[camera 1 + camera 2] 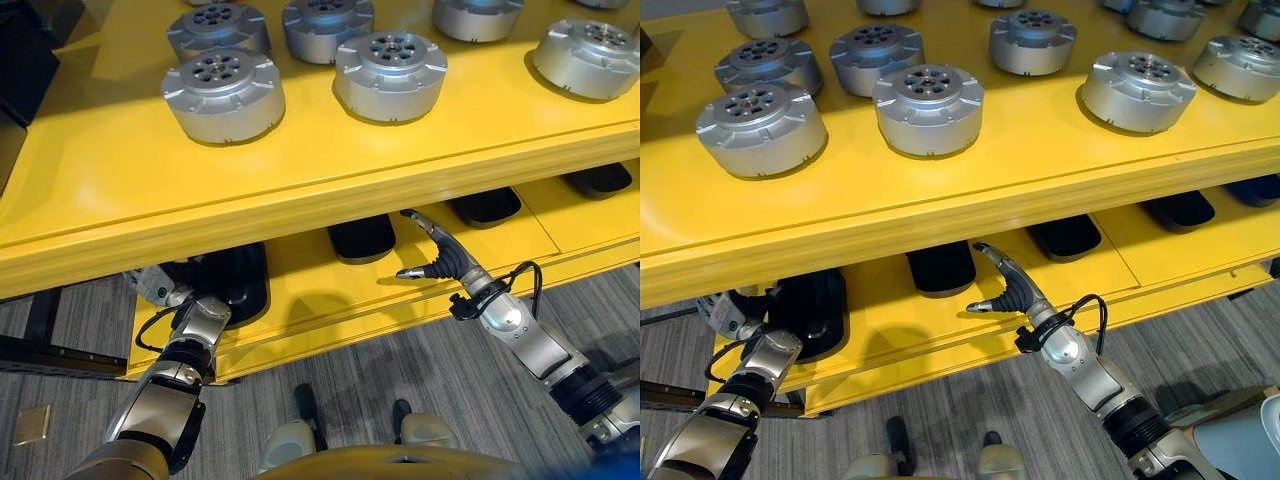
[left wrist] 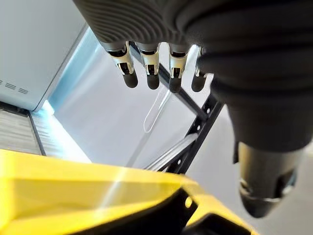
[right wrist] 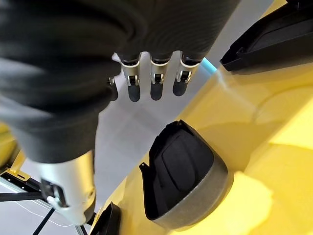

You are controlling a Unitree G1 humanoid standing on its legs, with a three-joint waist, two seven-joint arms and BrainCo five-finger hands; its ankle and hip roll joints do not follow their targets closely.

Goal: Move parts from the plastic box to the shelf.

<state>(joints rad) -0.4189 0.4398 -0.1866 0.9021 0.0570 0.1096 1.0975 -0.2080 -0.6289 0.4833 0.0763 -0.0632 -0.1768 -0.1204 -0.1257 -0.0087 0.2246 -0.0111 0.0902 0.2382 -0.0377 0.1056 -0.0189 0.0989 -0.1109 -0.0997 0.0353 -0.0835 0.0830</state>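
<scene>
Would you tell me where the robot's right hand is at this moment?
In the left eye view the right hand reaches under the yellow upper shelf on the robot's right, fingers straight, over the lower shelf between two black parts.

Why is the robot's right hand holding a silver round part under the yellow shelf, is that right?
Not quite. The right hand is under the yellow shelf, but it holds nothing; its fingers are relaxed and open. The right eye view shows this. The silver round parts sit on top.

Silver parts (image 1: 930, 108) sit on the yellow shelf (image 1: 970, 200).
</scene>
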